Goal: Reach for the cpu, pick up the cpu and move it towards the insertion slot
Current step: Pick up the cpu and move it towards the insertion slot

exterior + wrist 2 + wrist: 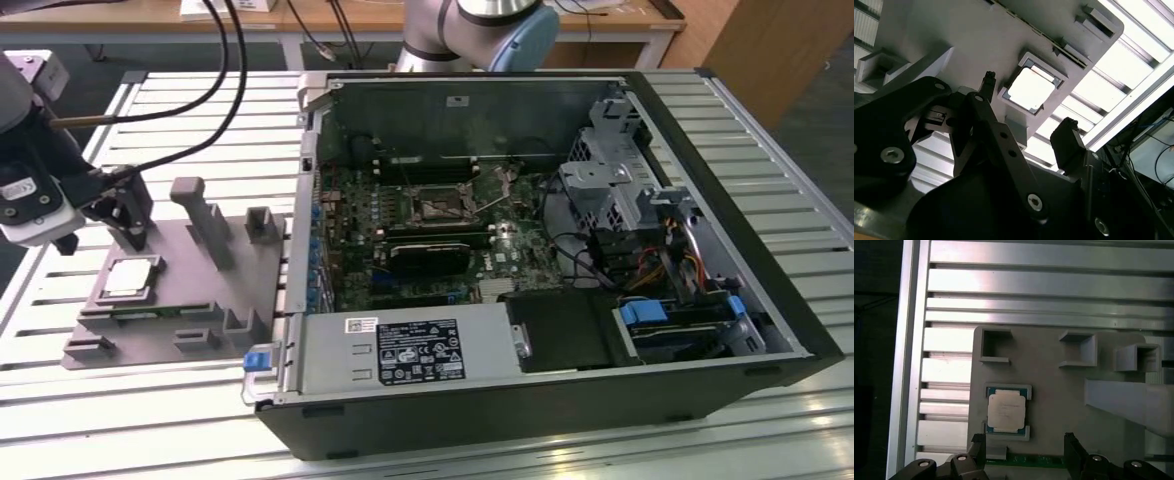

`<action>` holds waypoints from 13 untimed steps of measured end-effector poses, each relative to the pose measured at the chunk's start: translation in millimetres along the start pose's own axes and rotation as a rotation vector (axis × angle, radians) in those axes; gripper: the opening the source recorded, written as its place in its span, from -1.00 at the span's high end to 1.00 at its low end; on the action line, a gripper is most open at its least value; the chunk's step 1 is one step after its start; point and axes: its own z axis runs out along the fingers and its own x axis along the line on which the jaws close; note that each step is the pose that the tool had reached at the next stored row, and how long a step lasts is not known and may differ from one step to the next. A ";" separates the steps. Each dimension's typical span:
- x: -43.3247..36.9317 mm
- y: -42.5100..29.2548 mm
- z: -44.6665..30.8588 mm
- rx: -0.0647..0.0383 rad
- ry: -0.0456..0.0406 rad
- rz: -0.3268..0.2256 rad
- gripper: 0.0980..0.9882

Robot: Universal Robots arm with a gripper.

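The cpu [130, 278], a small silver square chip, lies flat in its nest on the grey fixture plate [187, 290] at the exterior view's left. My gripper [123, 215] hangs open just above the plate, a little beyond the chip, with nothing between its fingers. In both wrist views the cpu [1006, 410] [1031, 89] sits free ahead of the gripper [1024, 441] [1028, 102], whose two black fingers stand spread wider than the chip. The insertion slot [441, 205], a dark square socket with a silver frame, sits on the green board inside the open computer case.
Tall grey fixture blocks [207, 215] rise from the plate close to the gripper. The case wall [310, 200] stands between plate and board. A black card [427, 255] lies below the socket, and a drive cage with cables [627, 200] fills the case's right. The slatted metal table [174, 110] surrounds everything.
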 end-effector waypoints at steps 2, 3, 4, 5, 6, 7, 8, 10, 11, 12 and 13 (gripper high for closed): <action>0.0 -0.5 2.3 -0.001 0.0005 0.000 -0.40; 0.0 -0.8 3.4 -0.001 0.0006 0.000 -0.40; 0.0 -1.0 4.4 -0.001 0.0007 0.000 -0.40; 0.0 -1.3 5.2 -0.001 0.0009 0.000 -0.40; 0.0 -1.7 6.0 -0.002 0.0009 0.000 -0.40; 0.0 -2.0 6.9 -0.002 0.0009 0.000 -0.40; 0.0 -2.4 7.6 -0.002 0.0010 0.000 -0.40; 0.0 -3.0 9.4 -0.002 0.0009 0.000 -0.40; 0.0 -3.3 10.1 -0.002 0.0009 0.000 -0.40; 0.0 -3.5 10.9 -0.002 0.0009 0.000 -0.40; 0.0 -3.8 11.7 -0.002 0.0010 0.000 -0.40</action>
